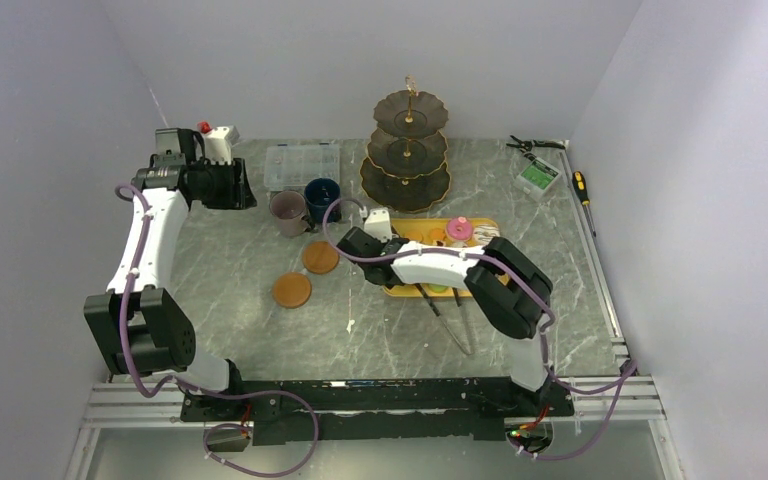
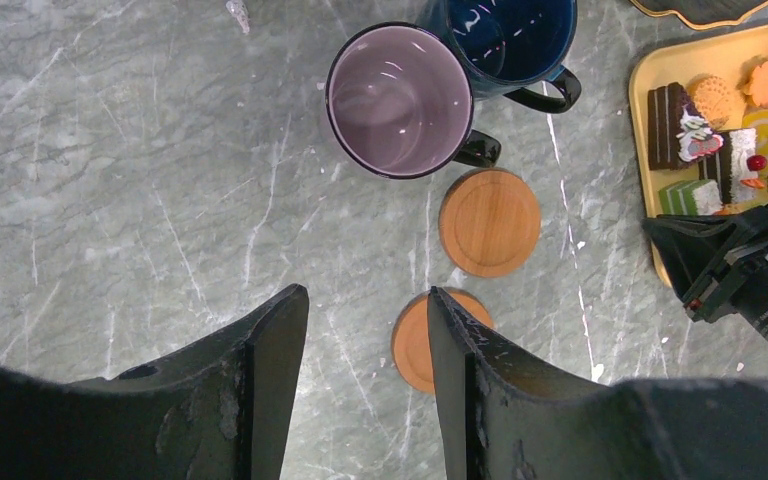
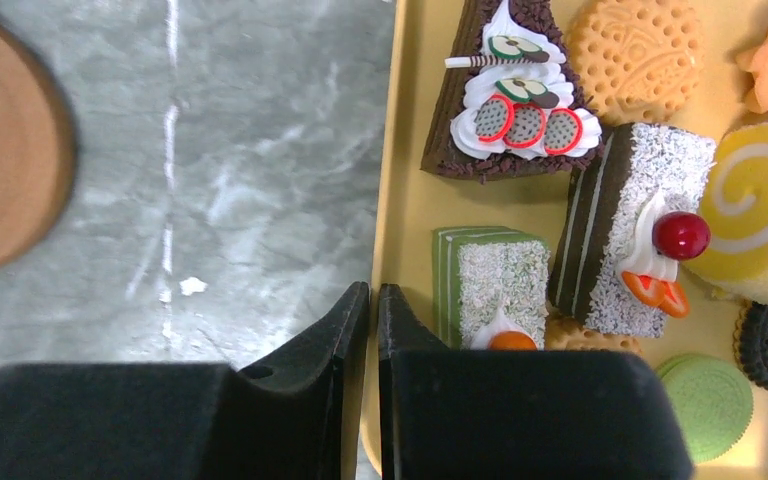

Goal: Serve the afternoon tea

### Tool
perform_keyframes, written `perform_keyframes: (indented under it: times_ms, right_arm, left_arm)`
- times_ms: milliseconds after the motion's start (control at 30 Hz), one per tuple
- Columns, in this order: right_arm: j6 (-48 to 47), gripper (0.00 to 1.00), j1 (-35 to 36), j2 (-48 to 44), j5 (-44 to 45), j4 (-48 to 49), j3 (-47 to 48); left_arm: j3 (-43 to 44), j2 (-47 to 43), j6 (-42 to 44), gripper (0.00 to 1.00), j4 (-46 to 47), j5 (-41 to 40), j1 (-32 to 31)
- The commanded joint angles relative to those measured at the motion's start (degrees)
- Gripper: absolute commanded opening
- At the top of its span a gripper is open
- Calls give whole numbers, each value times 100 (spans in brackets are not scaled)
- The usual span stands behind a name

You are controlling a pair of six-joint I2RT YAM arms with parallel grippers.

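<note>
On the grey marble table [image 1: 260, 330], the dark three-tier gold-trimmed stand [image 1: 407, 150] sits at 12 o'clock from the yellow rectangular tray [image 3: 412, 210] of small cake slices [image 3: 490, 275], with the mauve mug [image 1: 287, 212] and navy mug [image 1: 321, 196] at the tray's 10 o'clock and two brown round coasters [image 1: 320, 257] at the mugs' 6 o'clock. The left gripper [image 2: 368, 292] hangs with fingers apart and empty; the right gripper [image 3: 373, 290] has its fingers pressed together at the tray's 9 o'clock rim

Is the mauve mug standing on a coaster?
No, the mauve mug stands on the bare tabletop, and both brown coasters lie empty beside it.
</note>
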Motion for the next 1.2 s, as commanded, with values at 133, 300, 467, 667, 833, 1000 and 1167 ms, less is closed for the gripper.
perform_keyframes:
  times_ms: [133, 300, 467, 667, 833, 1000, 1167]
  right_arm:
    - [392, 11, 116, 389, 83, -151, 1098]
    - [300, 22, 120, 355, 103, -218, 1233]
    - [-100, 48, 119, -299, -147, 7, 979]
    - [-432, 54, 38, -1467, -246, -213, 394]
    - [-412, 53, -677, -2762, -773, -346, -985]
    - [-514, 53, -1366, -3776, -1193, -389, -2108]
    - [-557, 54, -1450, -3905, -1360, -461, -2554]
  left_arm:
    - [170, -87, 207, 54, 3, -157, -113]
    - [139, -127, 282, 56, -18, -207, -139]
    - [159, -92, 350, 64, -80, -92, -213]
    - [462, 99, 536, 73, -469, 153, -317]
    - [558, 40, 1050, 93, -720, 285, -682]
    - [487, -19, 1662, 94, -891, 263, -1332]
    - [729, 197, 1969, 94, -1281, 323, -1813]
